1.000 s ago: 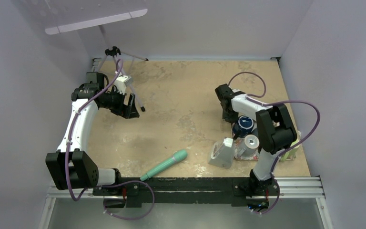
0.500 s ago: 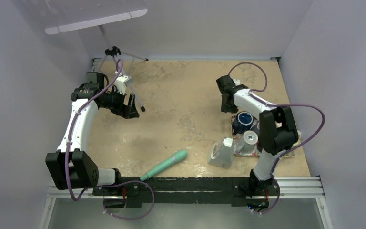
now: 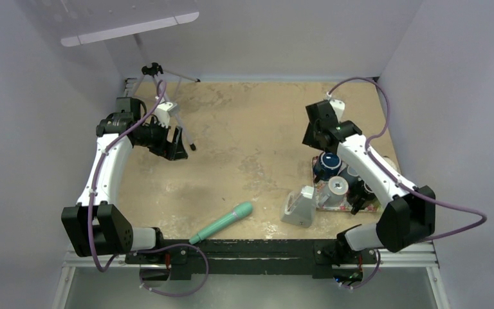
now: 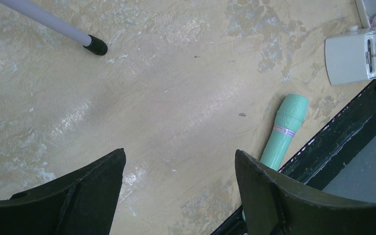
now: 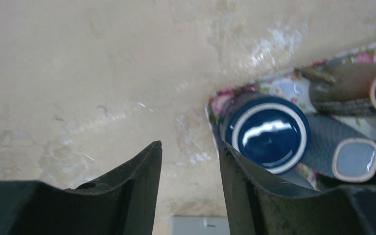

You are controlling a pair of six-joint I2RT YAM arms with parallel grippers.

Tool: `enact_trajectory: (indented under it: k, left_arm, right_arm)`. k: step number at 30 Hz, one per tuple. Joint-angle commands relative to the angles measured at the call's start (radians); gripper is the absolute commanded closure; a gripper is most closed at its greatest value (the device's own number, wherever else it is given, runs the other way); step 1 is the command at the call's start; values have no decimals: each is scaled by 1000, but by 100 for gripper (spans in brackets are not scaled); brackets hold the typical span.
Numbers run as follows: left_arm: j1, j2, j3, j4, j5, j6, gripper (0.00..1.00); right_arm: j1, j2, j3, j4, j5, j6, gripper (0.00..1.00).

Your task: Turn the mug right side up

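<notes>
from above, the left pincer [image 3: 177, 149] hangs over the far left of the worktop [image 3: 251, 129], beside a tripod [image 3: 156, 69] leg. the right pincer [image 3: 313, 136] sits over the right side, just beyond the far left corner of a floral tray [image 3: 332, 208] and not touching it. the dark blue mug [image 3: 328, 166] stands in that corner of the tray, its round face up. a grey mug [image 3: 339, 188] lies just nearer the arms' bases, with other mugs crowded in to its right. a pale wedge-shaped device [image 3: 299, 206] stands against the tray's near left side. a teal handle-shaped tool [image 3: 222, 223] lies well apart, towards the near middle and close to the black rail [image 3: 251, 248].

in the left wrist view, the two dark fingers [image 4: 78, 196] stand wide apart with only bare worktop between them, holding nothing. the teal tool lies beyond the right finger, one end at the rail. the pale device shows at the upper right, and the tripod's rubber foot [image 4: 97, 45] rests at the upper left.

in the right wrist view, the fingers [image 5: 127, 196] are parted with a modest gap, and nothing is held between them. the blue mug is to the right of the gap, clear of both fingers. it is upside down in the tray's corner, with a pale foot ring round its glossy blue base. just right of it a blue-grey mug [image 5: 342, 149] stands upside down, touching it. behind that, a brown mug [image 5: 352, 83] also stands upside down, its base showing.
</notes>
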Motion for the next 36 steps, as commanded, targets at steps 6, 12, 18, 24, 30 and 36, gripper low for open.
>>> enact_trajectory:
  k: [6, 12, 18, 24, 30, 36]
  left_arm:
    - [-6, -29, 30, -5, 19, -7, 15]
    - [-5, -33, 24, -1, 25, -7, 15]
    - [-6, -35, 22, 3, 32, -12, 15]
    - [-6, -33, 21, 5, 38, -13, 15]
    - [-5, -33, 24, 3, 45, -11, 15]
    - [-5, -33, 24, 0, 47, -9, 15]
  right_arm:
    - [1, -195, -247, -32, 33, 293, 58]
    - [0, -258, -353, 0, 57, 379, 58]
    - [0, -227, -441, 45, 79, 444, 58]
    - [-1, -236, -478, 100, 126, 467, 58]
    - [-2, -171, -494, 158, 157, 466, 60]
    - [-2, -127, -487, 182, 181, 464, 67]
